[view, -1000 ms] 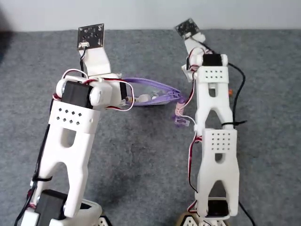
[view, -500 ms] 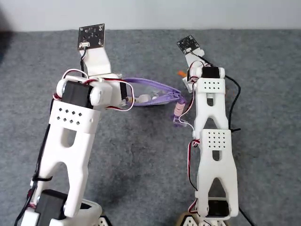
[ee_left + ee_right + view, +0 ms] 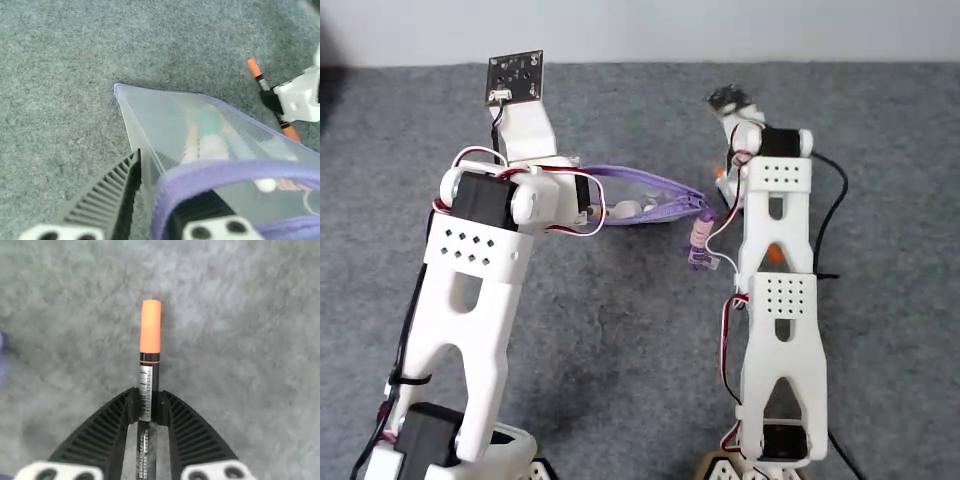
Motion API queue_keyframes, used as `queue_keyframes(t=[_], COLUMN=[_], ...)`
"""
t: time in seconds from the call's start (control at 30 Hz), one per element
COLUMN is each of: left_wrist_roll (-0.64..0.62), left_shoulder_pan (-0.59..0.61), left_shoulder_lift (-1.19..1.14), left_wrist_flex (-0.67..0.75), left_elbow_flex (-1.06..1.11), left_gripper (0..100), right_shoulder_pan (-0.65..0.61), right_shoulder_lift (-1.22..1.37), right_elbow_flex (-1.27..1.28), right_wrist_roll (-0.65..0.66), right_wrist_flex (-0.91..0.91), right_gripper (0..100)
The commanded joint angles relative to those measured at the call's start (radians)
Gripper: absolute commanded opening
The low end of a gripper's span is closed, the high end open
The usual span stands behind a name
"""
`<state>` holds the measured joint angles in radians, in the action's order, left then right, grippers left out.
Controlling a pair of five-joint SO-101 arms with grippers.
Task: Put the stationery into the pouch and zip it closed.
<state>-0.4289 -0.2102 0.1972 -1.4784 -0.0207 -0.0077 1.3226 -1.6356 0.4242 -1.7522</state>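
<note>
The clear pouch (image 3: 165, 120) with a purple rim (image 3: 650, 190) is held up off the grey carpet. My left gripper (image 3: 150, 167) is shut on its rim, one finger outside the wall and one inside. A few pale pens (image 3: 207, 137) lie inside the pouch. Its zipper pull (image 3: 700, 245) dangles at the end nearest the other arm. My right gripper (image 3: 149, 407) is shut on a black marker with an orange cap (image 3: 150, 327). It holds the marker (image 3: 256, 67) on the carpet just beyond the pouch's rim, beside that same end (image 3: 719, 173).
Grey carpet (image 3: 620, 330) covers the table, with a pale wall strip along the far edge. The two white arms stand side by side, cables running along the right arm (image 3: 830, 200).
The right arm's wrist has turned and its gripper has come down and shut on the orange-capped marker near the pouch's end. The left arm and pouch have stayed still.
</note>
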Motion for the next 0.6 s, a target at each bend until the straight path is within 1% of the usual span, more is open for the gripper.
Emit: queue_keyframes(t=[0.0, 0.13, 0.27, 0.37, 0.57], left_wrist_roll=[0.009, 0.009, 0.009, 0.009, 0.009], left_shoulder_pan=[-0.003, -0.003, -0.003, -0.003, -0.003], left_shoulder_lift=[0.003, 0.003, 0.003, 0.003, 0.003], left_wrist_flex=[0.009, 0.009, 0.009, 0.009, 0.009], left_elbow_flex=[0.001, -0.001, -0.001, -0.001, 0.001], left_gripper=[3, 3, 3, 3, 3], right_shoulder_pan=[0.012, 0.021, 0.028, 0.036, 0.002], right_shoulder_lift=[-0.159, -0.222, -0.315, -0.469, -0.905], right_elbow_flex=[-0.040, -0.035, 0.081, 0.296, 0.862], right_wrist_roll=[-0.109, -0.143, -0.195, -0.262, -0.387], right_wrist_flex=[-0.047, -0.048, -0.050, -0.050, -0.042], right_gripper=[0.8, 0.8, 0.8, 0.8, 0.8])
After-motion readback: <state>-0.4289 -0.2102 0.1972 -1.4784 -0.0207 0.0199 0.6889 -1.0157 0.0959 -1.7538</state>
